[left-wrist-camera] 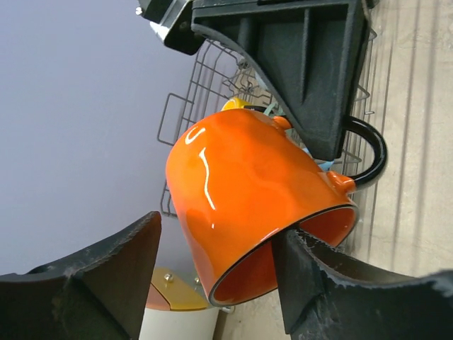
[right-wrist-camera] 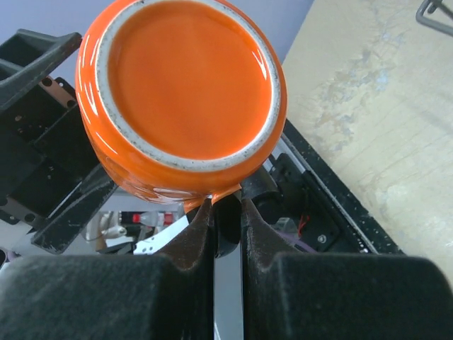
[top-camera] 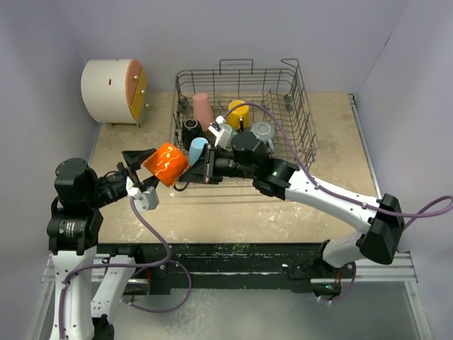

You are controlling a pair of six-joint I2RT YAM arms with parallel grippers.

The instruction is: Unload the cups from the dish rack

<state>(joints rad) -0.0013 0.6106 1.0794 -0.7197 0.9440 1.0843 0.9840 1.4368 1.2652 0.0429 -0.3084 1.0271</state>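
The orange mug [top-camera: 166, 163] with a black handle [left-wrist-camera: 371, 152] hangs in the air left of the dish rack [top-camera: 304, 120], mouth toward my left arm. My right gripper [top-camera: 191, 168] is shut on its handle [right-wrist-camera: 228, 212]; the mug's base [right-wrist-camera: 180, 78] faces that camera. My left gripper [top-camera: 145, 173] is open around the mug's rim [left-wrist-camera: 255, 205], one finger [left-wrist-camera: 311, 283] inside the mouth, the other [left-wrist-camera: 106, 269] outside and apart. In the rack stand a pink tumbler [top-camera: 202, 110], yellow mug [top-camera: 238, 113], black mug [top-camera: 192, 129], light blue mug [top-camera: 197, 149] and grey mug [top-camera: 264, 131].
A white cylindrical cabinet [top-camera: 110, 92] with an orange-yellow front stands at the back left, also low in the left wrist view [left-wrist-camera: 177, 319]. The right arm reaches across the rack's front left corner. Walls close in at the back and sides.
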